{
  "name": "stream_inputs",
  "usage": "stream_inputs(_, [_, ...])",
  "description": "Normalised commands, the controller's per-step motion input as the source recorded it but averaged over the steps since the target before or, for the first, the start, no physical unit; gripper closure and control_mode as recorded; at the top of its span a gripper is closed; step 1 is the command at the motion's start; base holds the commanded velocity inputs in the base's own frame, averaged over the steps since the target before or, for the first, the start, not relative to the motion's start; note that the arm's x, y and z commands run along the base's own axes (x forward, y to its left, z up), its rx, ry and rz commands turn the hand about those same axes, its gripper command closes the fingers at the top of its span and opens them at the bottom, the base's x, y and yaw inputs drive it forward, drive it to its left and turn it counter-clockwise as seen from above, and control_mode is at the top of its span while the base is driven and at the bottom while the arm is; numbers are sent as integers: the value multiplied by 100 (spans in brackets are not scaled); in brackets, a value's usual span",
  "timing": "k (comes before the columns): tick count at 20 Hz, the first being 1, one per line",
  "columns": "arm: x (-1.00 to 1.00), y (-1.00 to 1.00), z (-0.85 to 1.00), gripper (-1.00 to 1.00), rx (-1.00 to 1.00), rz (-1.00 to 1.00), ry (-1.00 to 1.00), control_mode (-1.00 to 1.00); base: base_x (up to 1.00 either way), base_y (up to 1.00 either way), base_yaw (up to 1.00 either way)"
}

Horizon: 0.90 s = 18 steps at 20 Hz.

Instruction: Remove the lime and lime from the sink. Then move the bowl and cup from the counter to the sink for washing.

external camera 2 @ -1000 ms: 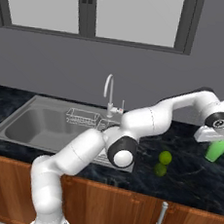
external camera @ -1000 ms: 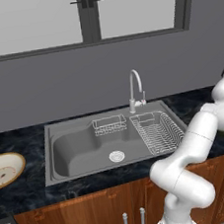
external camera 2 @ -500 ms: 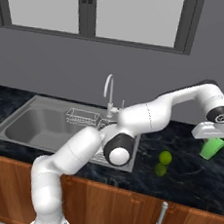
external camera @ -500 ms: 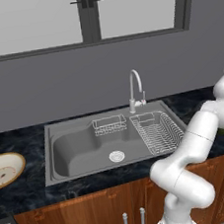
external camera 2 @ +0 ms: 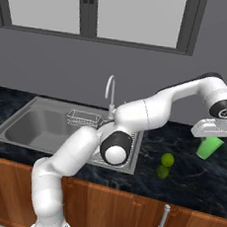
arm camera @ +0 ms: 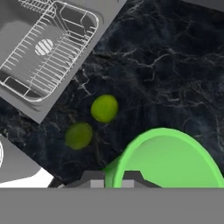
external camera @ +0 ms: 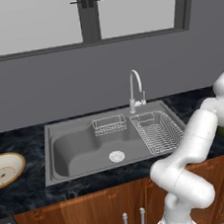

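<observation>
Right base view: pincer (external camera 2: pixel 209 137) pinching rim of green cup (external camera 2: pixel 209 147), cup tilted above worktop (external camera 2: pixel 189 168) right of sink (external camera 2: pixel 29 126). Two limes (brighter (external camera 2: pixel 167 159), darker (external camera 2: pixel 162 172)) slightly apart on worktop. Bowl (external camera: pixel 5 169) left of sink.

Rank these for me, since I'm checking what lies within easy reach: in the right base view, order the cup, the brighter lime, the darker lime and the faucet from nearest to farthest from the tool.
1. cup, in the tool, shut on its rim at the far right.
2. brighter lime, on the counter, lower left of the cup.
3. darker lime, just in front of the brighter one.
4. faucet, far left, behind the sink.
</observation>
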Motion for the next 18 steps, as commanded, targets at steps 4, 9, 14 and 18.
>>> stream_inputs(4, [-25, 45, 3, 100, 0, 4, 0, -100, 0, 0, 0])
stream_inputs(9, [-22, 51, 0, 100, 0, 3, 0, -100, 0, 0, 0])
stream_inputs(14, [-17, 52, 1, 100, 0, 2, -3, -100, 0, 0, 0])
stream_inputs(18, [-15, 52, 7, 100, -2, 2, -7, -100, 0, 0, 0])
